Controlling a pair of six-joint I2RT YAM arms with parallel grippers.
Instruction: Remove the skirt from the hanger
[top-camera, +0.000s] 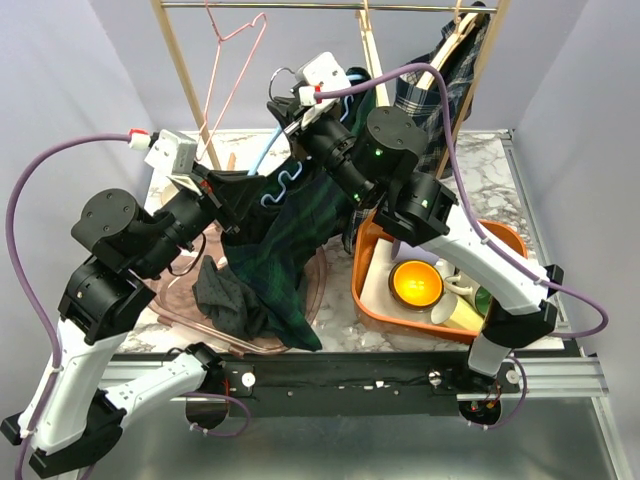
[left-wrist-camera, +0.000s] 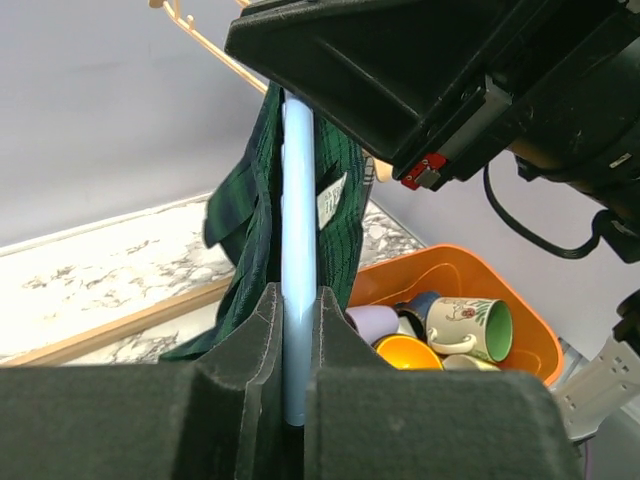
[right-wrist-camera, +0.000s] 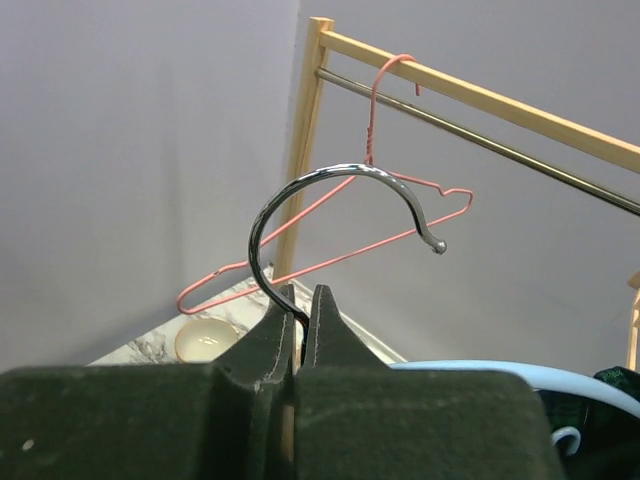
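The skirt was seen to be woven plaid cloth, soft and matt. The hanger was formed of smooth pale-blue plastic, its hook of polished, glossy metal. The counter was finished in veined marble, and the rack was made of pale wood.

1. Our left arm and right arm wear glossy white shells on the long links and black, drum-shaped housings at the joints.
2. Small green lights glow on our right arm's black joints.
3. A purple cable loops along each of us, ending in a white plug with a red collar.
4. Our fingers are matte black wedges tapering to narrow tips.
5. A red tab marks one black housing.
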